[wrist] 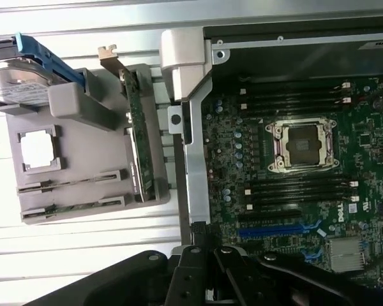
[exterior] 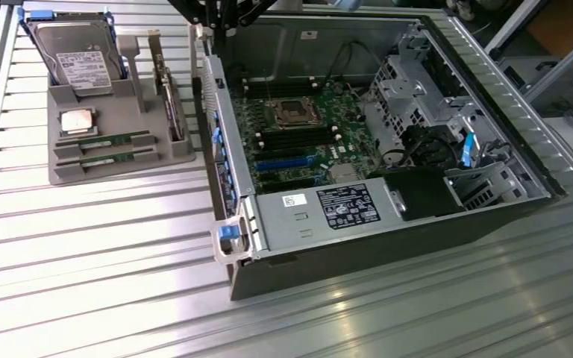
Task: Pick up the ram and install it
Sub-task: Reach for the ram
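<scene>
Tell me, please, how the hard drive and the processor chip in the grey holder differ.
The hard drive is far larger than the processor chip. The hard drive stands propped up; the processor chip lies flat in a recess. The hard drive has a white label and blue frame; the processor chip looks plain. Both are silver and sit in the grey holder.

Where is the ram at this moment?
The ram lies in the grey holder at the exterior view's left, just next to the processor, outside the case.
</scene>
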`<state>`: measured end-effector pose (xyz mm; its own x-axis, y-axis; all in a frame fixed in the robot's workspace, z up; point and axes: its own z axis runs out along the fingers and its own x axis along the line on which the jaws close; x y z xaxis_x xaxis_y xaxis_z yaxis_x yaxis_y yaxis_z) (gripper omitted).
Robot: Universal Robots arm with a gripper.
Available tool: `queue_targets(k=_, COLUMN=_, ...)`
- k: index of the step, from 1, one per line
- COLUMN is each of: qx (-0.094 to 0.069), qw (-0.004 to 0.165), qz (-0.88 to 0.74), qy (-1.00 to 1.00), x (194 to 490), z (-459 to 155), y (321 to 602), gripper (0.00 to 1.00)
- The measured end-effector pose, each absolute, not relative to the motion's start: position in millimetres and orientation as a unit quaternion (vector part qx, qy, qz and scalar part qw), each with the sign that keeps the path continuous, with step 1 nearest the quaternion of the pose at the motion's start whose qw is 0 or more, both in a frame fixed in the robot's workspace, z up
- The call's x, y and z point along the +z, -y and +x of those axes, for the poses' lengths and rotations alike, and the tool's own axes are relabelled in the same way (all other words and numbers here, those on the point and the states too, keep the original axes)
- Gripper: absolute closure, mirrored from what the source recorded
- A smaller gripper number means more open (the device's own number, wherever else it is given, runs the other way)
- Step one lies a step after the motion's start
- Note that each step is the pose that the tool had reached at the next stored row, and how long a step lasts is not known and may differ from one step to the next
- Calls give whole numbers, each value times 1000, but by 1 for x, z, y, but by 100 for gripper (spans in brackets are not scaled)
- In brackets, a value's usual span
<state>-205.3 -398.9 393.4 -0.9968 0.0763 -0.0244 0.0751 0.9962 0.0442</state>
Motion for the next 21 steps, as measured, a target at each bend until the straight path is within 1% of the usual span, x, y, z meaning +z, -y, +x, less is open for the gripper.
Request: queue_targets(k=21, qx=22, qw=13, qz=38, qy=-999, x=393, z=-266, y=399, gripper=90)
